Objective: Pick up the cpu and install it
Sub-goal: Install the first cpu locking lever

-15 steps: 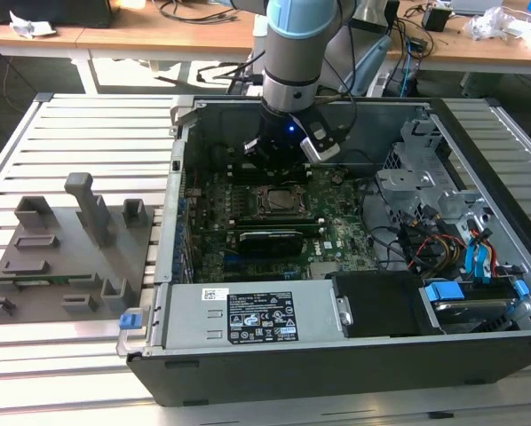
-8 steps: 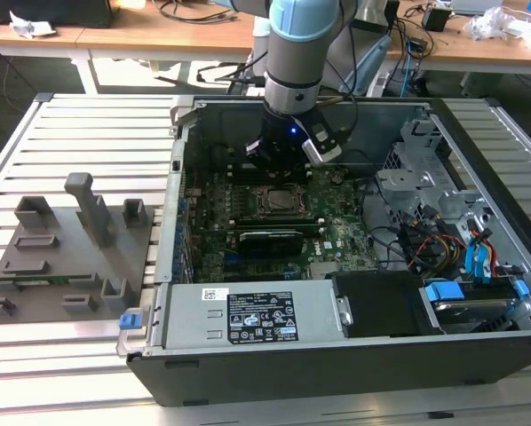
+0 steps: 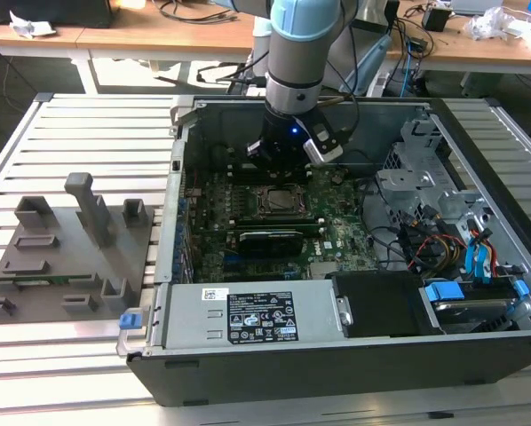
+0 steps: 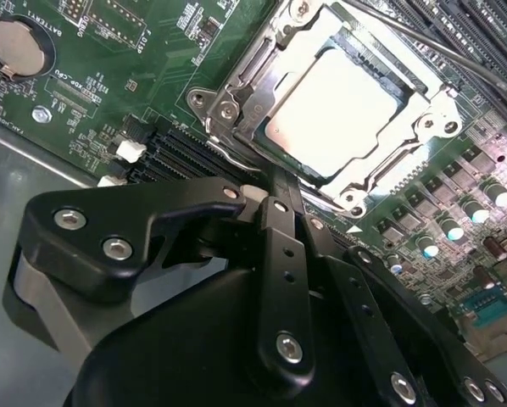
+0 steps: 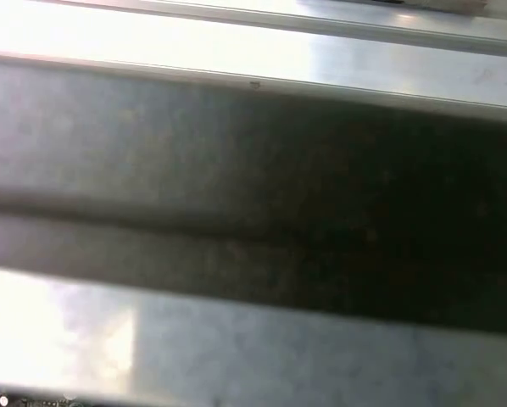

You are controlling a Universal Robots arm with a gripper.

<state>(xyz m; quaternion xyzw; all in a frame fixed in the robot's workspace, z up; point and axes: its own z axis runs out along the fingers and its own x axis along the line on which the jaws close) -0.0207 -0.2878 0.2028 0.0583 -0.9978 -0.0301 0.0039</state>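
Observation:
The cpu (image 4: 334, 110) is a flat square chip with a shiny pale metal top. It lies flat inside the metal-framed socket (image 4: 236, 93) on the green motherboard (image 4: 92, 93). In the exterior view the cpu (image 3: 279, 197) sits mid-board inside the open computer case (image 3: 336, 355). My gripper (image 4: 266, 188) hangs just beside the socket's edge, fingers drawn together with nothing between them. In the exterior view my gripper (image 3: 279, 164) is just above and behind the socket.
Grey plastic fixture blocks (image 3: 70, 240) stand on the slatted table at the exterior view's left. Drive cages and cables (image 3: 443, 240) fill the case's right side, a power supply (image 3: 248, 319) its front. Memory slots (image 4: 457, 42) flank the socket. A round battery (image 4: 20, 47) sits on the board.

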